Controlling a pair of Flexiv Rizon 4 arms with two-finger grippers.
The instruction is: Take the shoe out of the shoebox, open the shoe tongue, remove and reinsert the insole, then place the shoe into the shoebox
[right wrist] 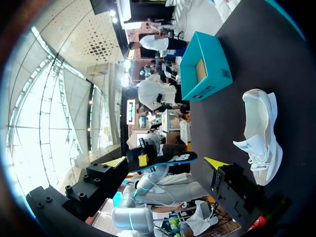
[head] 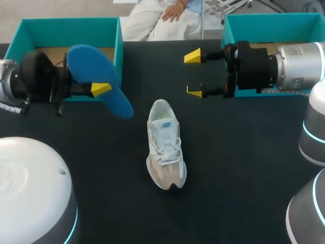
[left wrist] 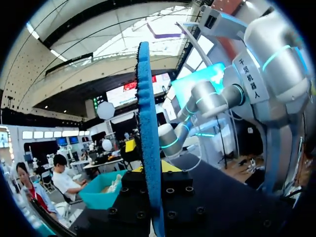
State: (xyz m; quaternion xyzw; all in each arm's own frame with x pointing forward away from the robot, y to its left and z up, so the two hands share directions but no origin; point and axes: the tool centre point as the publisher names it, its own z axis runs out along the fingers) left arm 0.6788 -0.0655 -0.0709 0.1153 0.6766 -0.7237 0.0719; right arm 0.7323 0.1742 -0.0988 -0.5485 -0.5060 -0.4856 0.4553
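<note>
The insole is out and reinserting it is the step in hand. The left claw is closed on the blue insole, holding it in the air just in front of the left box. In the left wrist view the insole stands edge-on between the finger blocks. The shoe sits upright on its sole on the black table, near the middle, heel opening toward the far side and toe toward the robot. The shoe is apart from both claws. The right claw hangs wide open and empty above the table in front of the right box, beyond the shoe's heel. Next, I judge, the left arm must bring the insole over the shoe's opening and tip its front end down into it. The right claw would need to steady the shoe or hold the tongue back, since the light shoe could slide or tip under the push.
</note>
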